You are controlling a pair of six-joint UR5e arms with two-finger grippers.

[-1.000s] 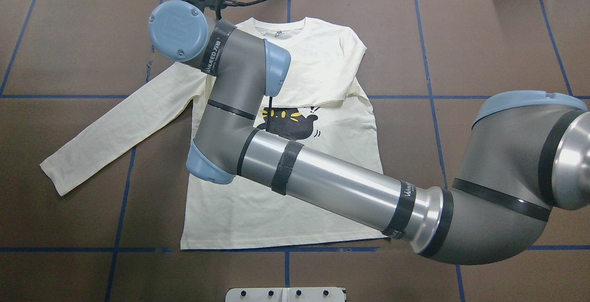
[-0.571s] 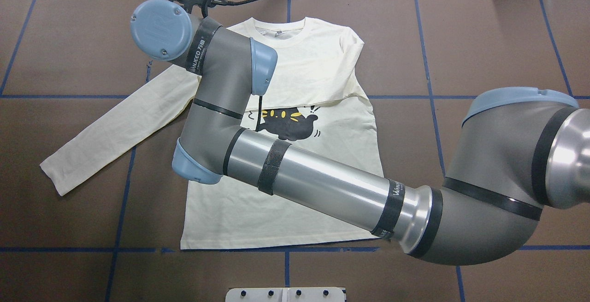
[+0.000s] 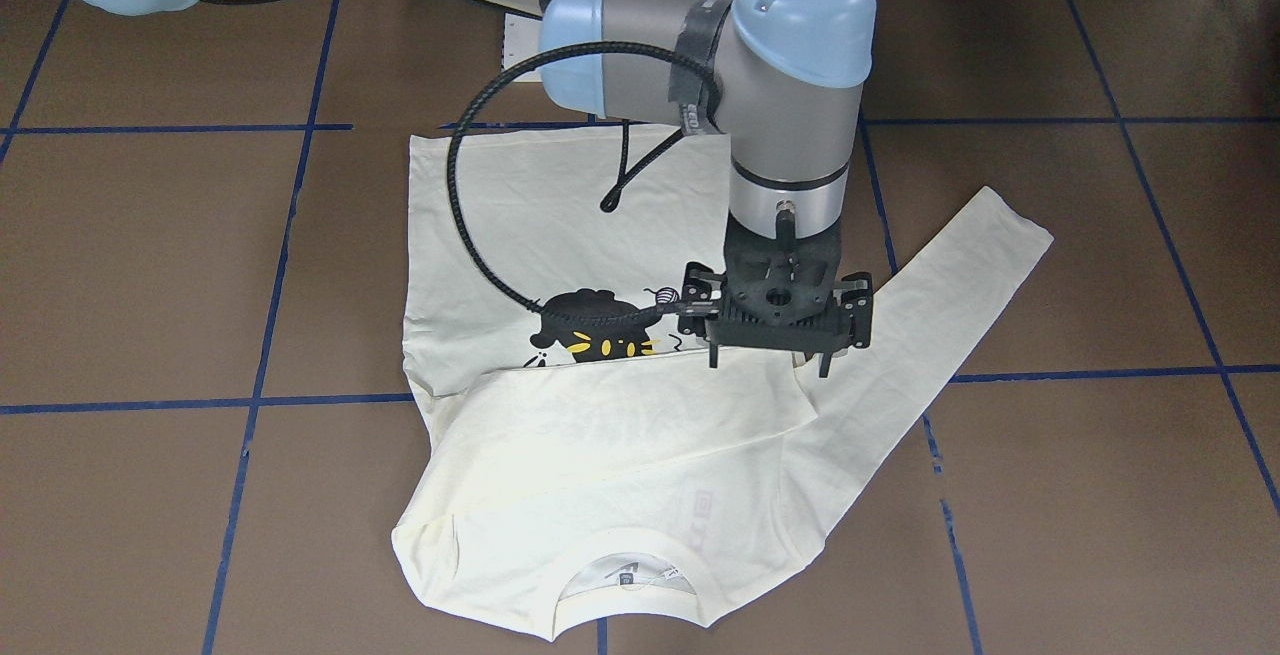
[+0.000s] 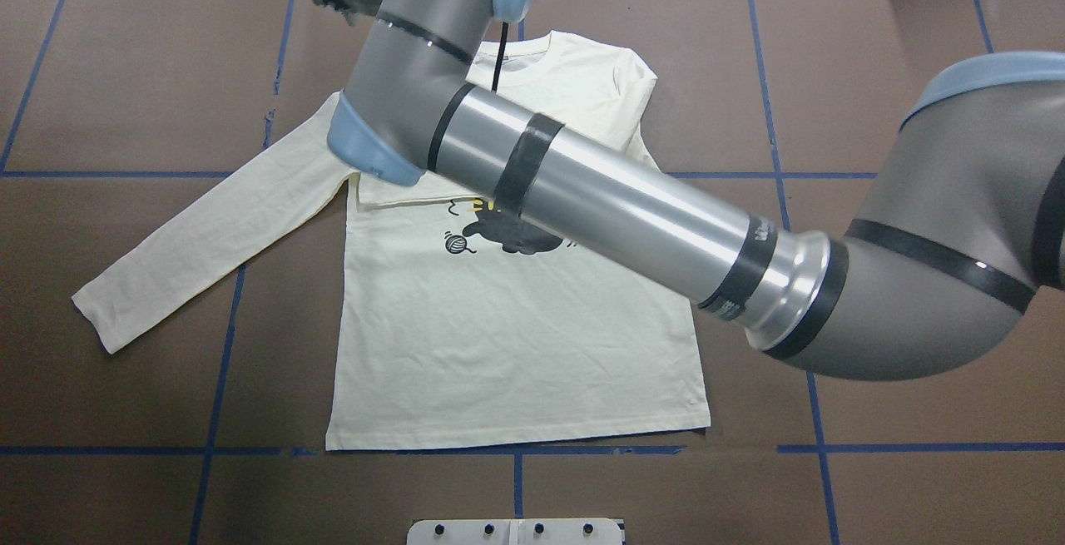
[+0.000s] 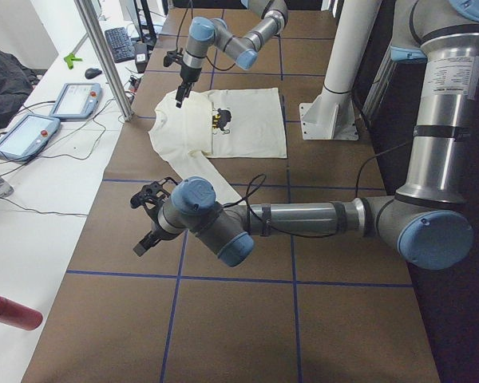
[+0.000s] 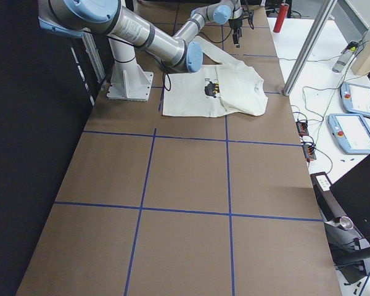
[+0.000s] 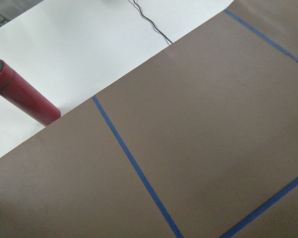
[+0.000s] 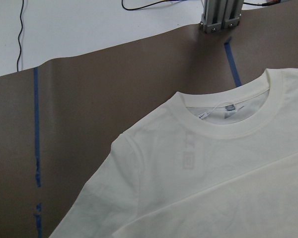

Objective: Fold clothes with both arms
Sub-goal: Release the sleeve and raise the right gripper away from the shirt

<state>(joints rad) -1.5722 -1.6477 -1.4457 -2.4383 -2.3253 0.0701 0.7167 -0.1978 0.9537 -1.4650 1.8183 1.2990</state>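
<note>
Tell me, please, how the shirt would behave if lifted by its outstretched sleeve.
Probably floppy: the shirt lies flat with soft wrinkles, its folded sleeve draped across the chest. Likely light, as the fabric looks thin; the outstretched sleeve would probably sag and trail the body.

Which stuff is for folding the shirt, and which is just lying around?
For the job: shirt, right gripper, left gripper.
Just lying about: red tube, control tablet, keyboard.

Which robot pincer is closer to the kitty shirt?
The right one. The right pincer hangs over the shirt; the left pincer is off the shirt, over bare brown table.
</note>
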